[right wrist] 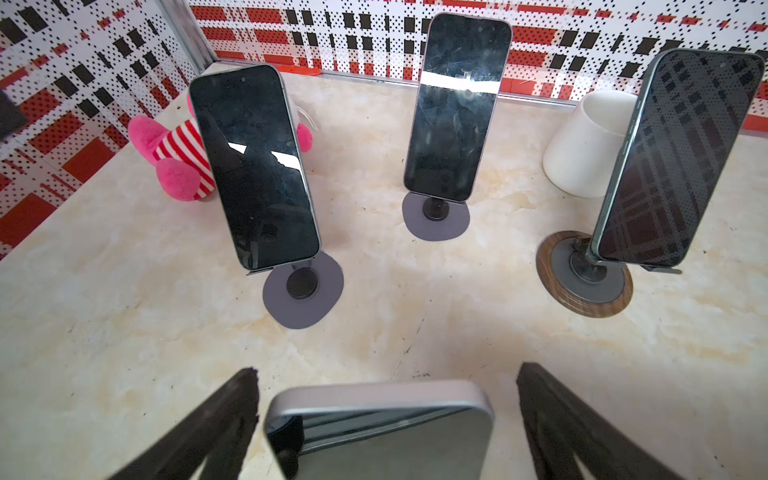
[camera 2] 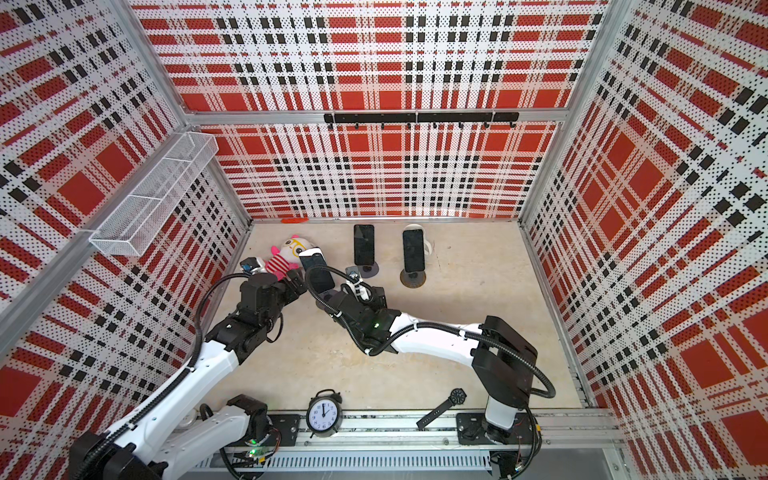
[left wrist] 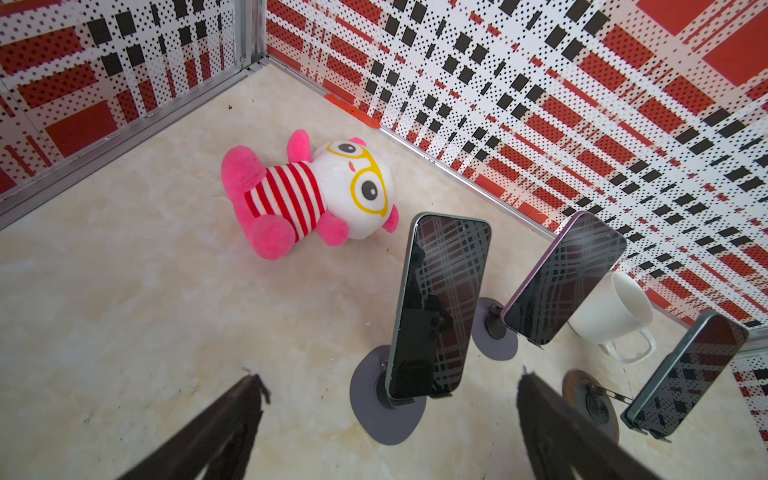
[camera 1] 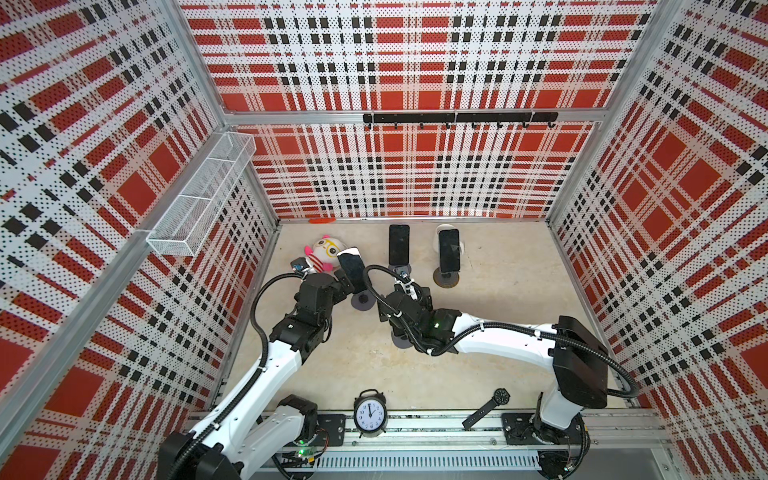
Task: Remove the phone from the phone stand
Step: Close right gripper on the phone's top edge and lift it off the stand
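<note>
Several dark-screened phones lean upright on round stands on the beige table. In the left wrist view the nearest phone rests on a grey phone stand just ahead of my left gripper, which is open and touches nothing. In both top views that phone sits beside the left gripper. My right gripper is open too. A silver-edged phone stands between its fingers, with gaps on both sides. In a top view the right gripper hides this phone.
A pink plush toy lies at the back left. A white mug stands behind the wood-ringed stand. An alarm clock and a wristwatch lie at the front edge. A wire basket hangs on the left wall.
</note>
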Available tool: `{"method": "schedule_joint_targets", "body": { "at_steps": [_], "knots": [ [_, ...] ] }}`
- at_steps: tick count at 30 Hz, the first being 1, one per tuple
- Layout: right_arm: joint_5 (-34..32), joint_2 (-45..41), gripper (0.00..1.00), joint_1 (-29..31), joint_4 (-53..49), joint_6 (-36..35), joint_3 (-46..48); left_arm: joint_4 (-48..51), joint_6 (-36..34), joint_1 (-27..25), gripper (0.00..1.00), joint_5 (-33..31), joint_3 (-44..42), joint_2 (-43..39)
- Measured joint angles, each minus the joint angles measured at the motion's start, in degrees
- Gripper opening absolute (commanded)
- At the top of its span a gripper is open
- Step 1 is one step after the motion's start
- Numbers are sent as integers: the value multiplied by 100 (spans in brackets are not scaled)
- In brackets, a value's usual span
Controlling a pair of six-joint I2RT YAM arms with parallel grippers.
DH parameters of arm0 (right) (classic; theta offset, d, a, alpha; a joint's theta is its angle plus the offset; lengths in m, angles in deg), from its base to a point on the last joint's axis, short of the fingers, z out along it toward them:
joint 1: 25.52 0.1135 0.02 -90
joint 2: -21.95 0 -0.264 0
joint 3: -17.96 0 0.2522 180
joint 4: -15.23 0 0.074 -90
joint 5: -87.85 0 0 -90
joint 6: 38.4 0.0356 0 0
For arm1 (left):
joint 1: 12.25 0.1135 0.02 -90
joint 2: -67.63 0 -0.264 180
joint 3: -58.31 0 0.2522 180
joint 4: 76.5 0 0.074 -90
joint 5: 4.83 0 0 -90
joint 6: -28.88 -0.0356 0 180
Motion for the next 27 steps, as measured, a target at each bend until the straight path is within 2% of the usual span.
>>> {"method": "schedule_joint_targets", "body": {
  "at_steps": [9, 14, 18, 21, 27],
  "knots": [
    [114, 7, 100, -42, -105, 48, 4, -92, 157, 37, 98, 289, -79, -7],
    [223, 63, 100, -96, -98, 72, 74, -125, 278, 321, 98, 726, -81, -7],
    [420, 138, 100, -111, -28, 96, 278, -131, 297, 411, 98, 802, -107, -35],
    [588, 181, 94, -116, 15, 114, 409, -136, 282, 407, 98, 831, -107, -35],
    [765, 208, 90, -136, 149, 155, 470, -168, 251, 396, 98, 901, -107, -48]
  ]
}}
